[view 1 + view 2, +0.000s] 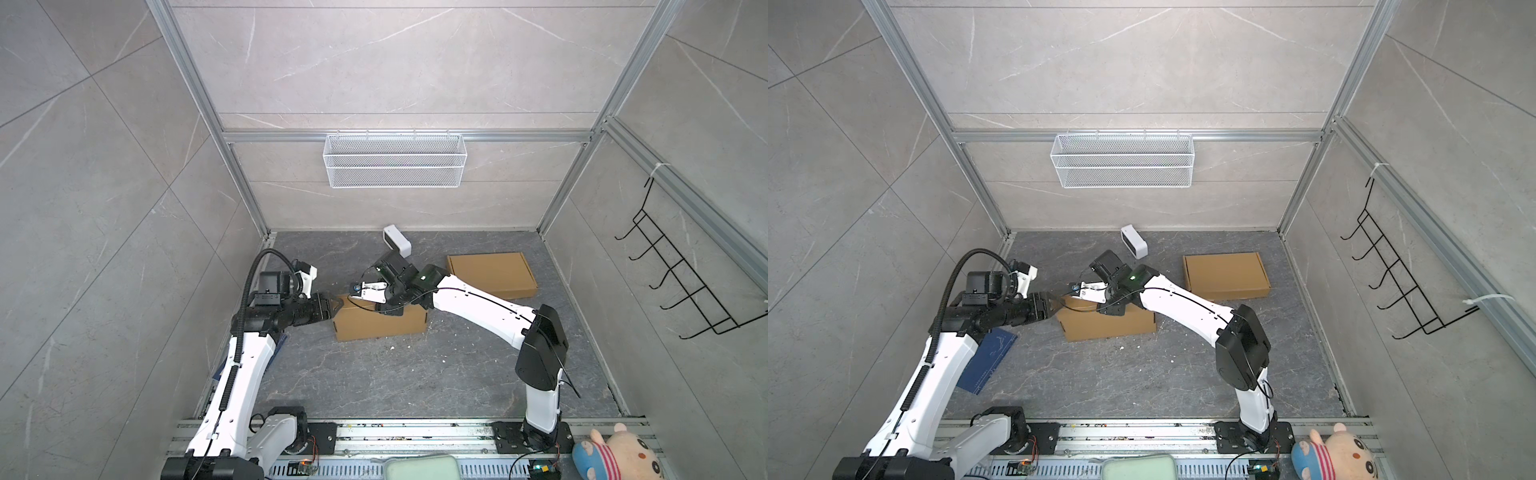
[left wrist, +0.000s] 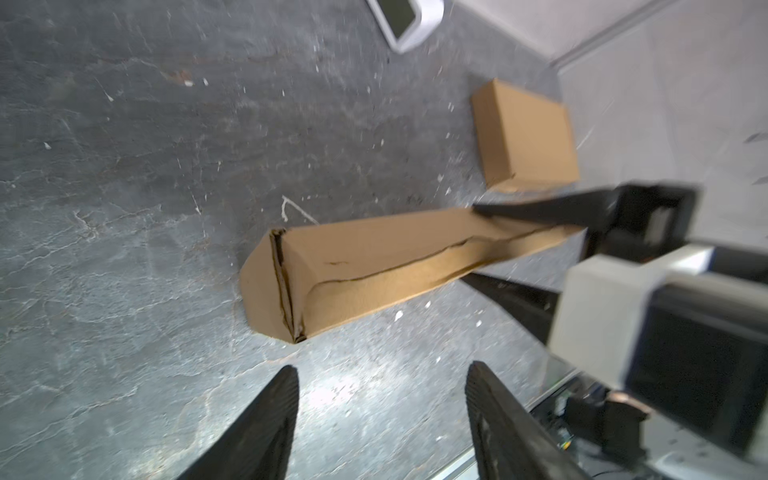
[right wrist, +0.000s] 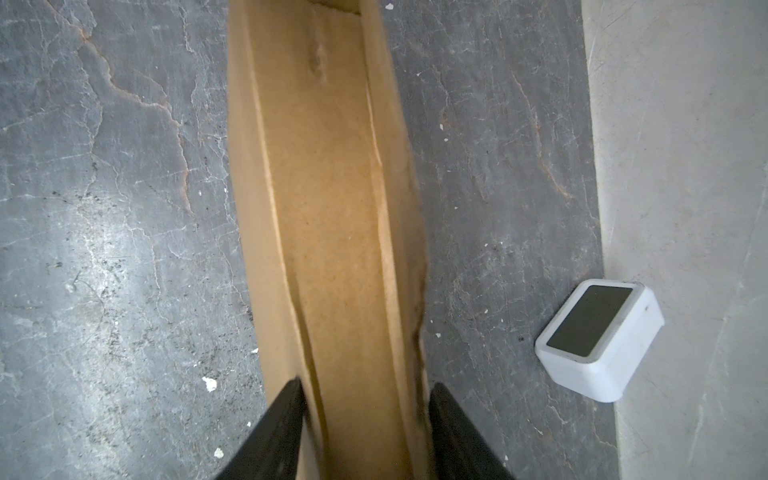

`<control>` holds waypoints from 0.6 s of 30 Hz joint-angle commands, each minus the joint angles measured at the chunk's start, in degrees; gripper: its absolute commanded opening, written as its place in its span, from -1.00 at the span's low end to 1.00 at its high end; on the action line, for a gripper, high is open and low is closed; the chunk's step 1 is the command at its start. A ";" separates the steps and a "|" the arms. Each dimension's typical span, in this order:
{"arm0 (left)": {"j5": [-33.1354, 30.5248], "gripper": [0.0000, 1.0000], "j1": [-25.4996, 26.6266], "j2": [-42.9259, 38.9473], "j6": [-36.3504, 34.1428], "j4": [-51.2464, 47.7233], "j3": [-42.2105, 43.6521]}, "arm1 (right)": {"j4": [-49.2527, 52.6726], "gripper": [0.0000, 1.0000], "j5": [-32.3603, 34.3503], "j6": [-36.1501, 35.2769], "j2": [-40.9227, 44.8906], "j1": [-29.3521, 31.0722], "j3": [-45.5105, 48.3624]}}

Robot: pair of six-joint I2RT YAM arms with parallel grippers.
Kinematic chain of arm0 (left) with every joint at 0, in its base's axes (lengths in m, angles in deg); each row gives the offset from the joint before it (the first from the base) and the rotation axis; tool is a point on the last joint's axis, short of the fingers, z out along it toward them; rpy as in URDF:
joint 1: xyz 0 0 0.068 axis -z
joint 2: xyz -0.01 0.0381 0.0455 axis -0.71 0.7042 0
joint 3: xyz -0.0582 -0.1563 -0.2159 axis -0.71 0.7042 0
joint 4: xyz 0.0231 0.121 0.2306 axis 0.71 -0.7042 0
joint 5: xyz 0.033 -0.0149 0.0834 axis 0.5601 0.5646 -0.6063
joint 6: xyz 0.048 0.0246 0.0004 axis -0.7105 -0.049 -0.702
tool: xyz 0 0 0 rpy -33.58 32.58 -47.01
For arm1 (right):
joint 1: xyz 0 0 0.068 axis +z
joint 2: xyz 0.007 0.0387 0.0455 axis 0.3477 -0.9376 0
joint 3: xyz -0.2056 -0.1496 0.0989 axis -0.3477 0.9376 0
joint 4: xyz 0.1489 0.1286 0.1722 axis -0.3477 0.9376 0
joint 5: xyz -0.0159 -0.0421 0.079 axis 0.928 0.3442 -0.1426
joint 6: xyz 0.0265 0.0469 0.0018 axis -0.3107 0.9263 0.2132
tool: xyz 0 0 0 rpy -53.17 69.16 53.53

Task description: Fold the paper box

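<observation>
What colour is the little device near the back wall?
The device is white with a dark grey screen, clearest in the right wrist view.

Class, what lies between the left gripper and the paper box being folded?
Only bare floor separates the left gripper from the paper box, shown in the left wrist view.
</observation>
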 commanded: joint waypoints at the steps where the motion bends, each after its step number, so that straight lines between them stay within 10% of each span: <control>1: 8.21 0.37 -4.05 0.24 6.46 5.35 -1.75 | 0.70 -0.03 -0.29 1.12 0.14 -0.28 1.29; 18: 12.12 0.07 -5.70 12.69 7.02 9.25 -2.29 | 1.14 -0.05 -0.63 1.64 0.24 -0.19 0.90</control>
